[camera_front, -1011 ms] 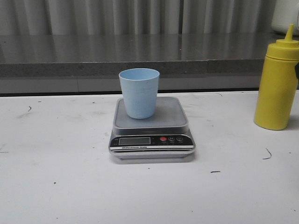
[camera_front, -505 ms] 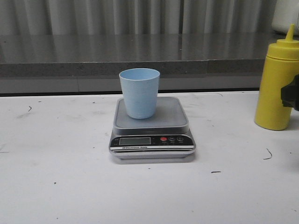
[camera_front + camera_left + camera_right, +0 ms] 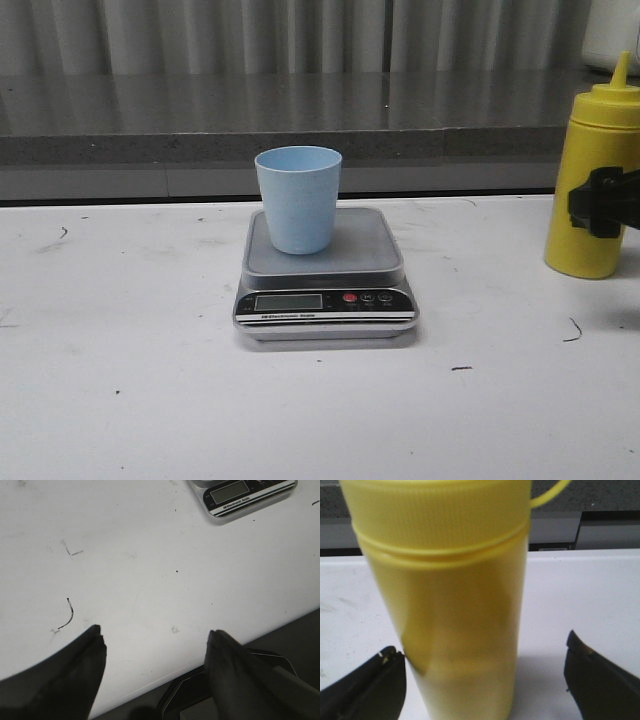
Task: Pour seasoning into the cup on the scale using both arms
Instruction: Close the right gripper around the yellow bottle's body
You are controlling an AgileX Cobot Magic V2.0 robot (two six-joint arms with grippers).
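Desk (image 3: 120,400): scale (image 3: 325,270) mid-desk, cup (image 3: 298,198) upright on its platform. Yellow bottle (image 3: 595,190) upright at right edge. Right gripper (image 3: 485,680) fingers wide apart, straddling bottle, not touching. Left gripper (image 3: 155,645) fingers spread, empty, over bare desk.

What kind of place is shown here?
Probably a robot test bench set up like a kitchen counter: a white table holding a digital kitchen scale, a pale blue cup, a yellow squeeze bottle, and a grey stone ledge behind.
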